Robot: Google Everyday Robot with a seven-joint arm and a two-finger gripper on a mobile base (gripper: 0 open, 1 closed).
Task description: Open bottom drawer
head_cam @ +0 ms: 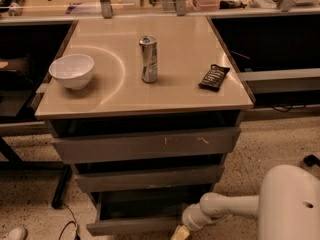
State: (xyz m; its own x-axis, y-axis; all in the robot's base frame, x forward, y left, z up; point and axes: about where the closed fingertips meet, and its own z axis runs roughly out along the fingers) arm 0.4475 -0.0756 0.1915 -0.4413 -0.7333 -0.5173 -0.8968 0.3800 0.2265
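The bottom drawer [132, 226] is the lowest of the cabinet's three grey fronts. It stands pulled out towards me, and its dark shallow inside [142, 204] shows behind the front. My gripper [180, 232] is at the bottom edge of the camera view, at the right end of that drawer front, touching or nearly touching it. Only its yellowish tip shows. My white arm [230, 209] reaches to it from the lower right. The middle drawer front [150, 178] and the wide scratched top front [145, 144] stand further back.
On the cabinet's beige top [120, 94] stand a white bowl [72, 70], a silver can [148, 59] and a dark snack bag [214, 77]. Desks with dark gaps flank the cabinet. A black leg [61, 188] and a cable [67, 226] are on the speckled floor at left.
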